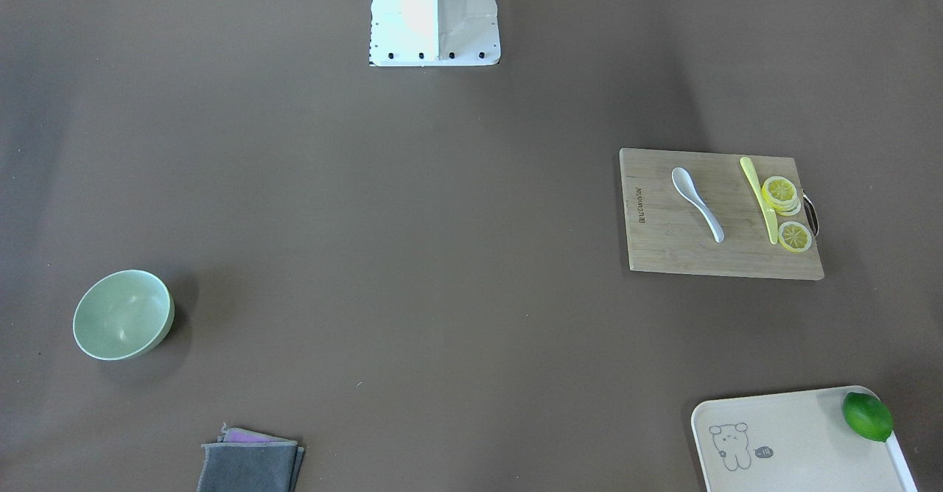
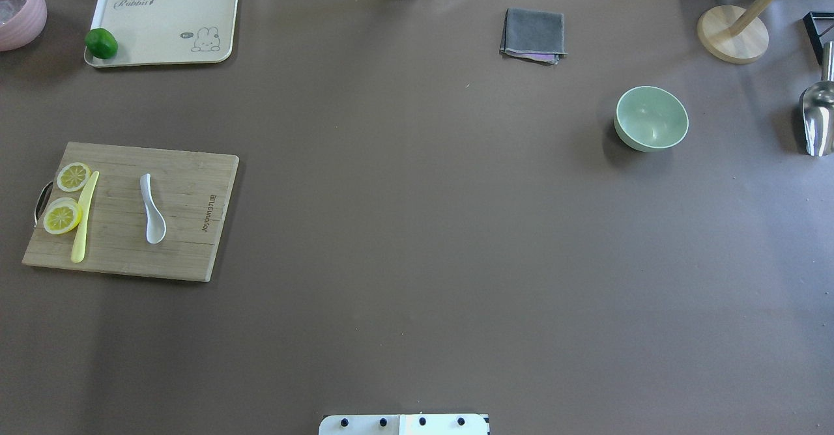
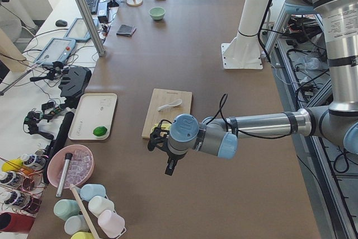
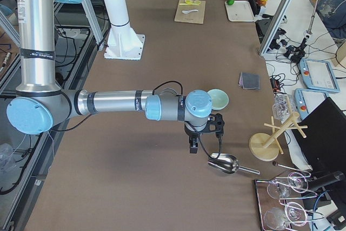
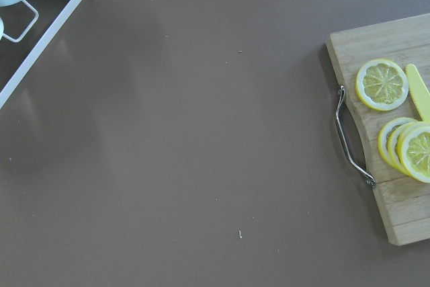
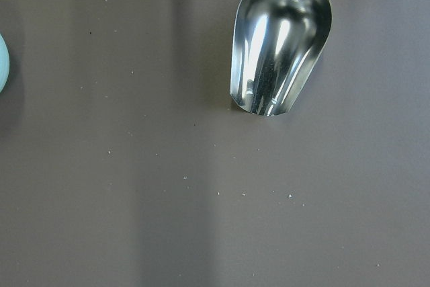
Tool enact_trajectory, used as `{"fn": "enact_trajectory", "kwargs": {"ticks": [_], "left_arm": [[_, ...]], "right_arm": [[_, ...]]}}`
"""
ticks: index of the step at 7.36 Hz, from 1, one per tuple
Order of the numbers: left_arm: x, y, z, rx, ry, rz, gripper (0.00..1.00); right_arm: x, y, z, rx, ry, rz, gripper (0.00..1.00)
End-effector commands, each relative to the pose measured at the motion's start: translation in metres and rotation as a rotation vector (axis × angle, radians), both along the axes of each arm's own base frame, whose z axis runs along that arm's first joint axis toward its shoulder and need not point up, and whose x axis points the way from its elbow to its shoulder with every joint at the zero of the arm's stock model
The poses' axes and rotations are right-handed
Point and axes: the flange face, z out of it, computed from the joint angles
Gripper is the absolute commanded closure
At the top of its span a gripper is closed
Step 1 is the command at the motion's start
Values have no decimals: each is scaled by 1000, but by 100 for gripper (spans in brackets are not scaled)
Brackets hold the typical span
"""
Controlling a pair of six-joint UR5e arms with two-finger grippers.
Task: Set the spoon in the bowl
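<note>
The left gripper [image 3: 170, 166] hangs over the brown table [image 2: 417, 226] in the lower middle of the left-side view, near the handle end of a wooden cutting board [image 2: 189, 226]. Only this side camera shows it, so I cannot tell whether its fingers are spread or closed.

In the overhead view, from left to right:

- **Upper left:** a cream tray [image 2: 163, 12] has a green lime [image 2: 101, 43] on its left edge.
- **Middle left:** the cutting board carries lemon slices [image 2: 73, 176] along its left side. A slim yellow knife [image 2: 85, 217] lies just beside them.
- **Middle of the board:** the white spoon [image 2: 151, 210] lies flat, apart from the knife. Its scoop points toward the bottom of the frame and its handle toward the top.
- **Top, right of centre:** a folded grey cloth [image 2: 533, 34].
- **Right side:** the mint-green bowl [image 2: 651, 118] stands upright with nothing in it, well apart from the spoon.
- **Upper right corner:** a wooden stand [image 2: 733, 34].
- **Right edge:** a shiny metal scoop [image 2: 818, 119].

In the right-side view the right gripper [image 4: 193, 145] hangs at the centre of the frame, over the table between the bowl and the scoop. It too appears only from the side, so I cannot tell its state.
</note>
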Motion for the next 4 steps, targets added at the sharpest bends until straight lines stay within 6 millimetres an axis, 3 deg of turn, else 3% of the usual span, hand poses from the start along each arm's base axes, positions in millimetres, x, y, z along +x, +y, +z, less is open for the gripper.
{"fn": "enact_trajectory", "kwargs": {"ticks": [1,4], "left_arm": [[-2,1,-6,-6,3,-5,2],[-2,3,-6,-8,5,-5,2]], "right_arm": [[0,-1,-1,7,5,-3,0],[0,2,1,3,5,-2,0]]}}
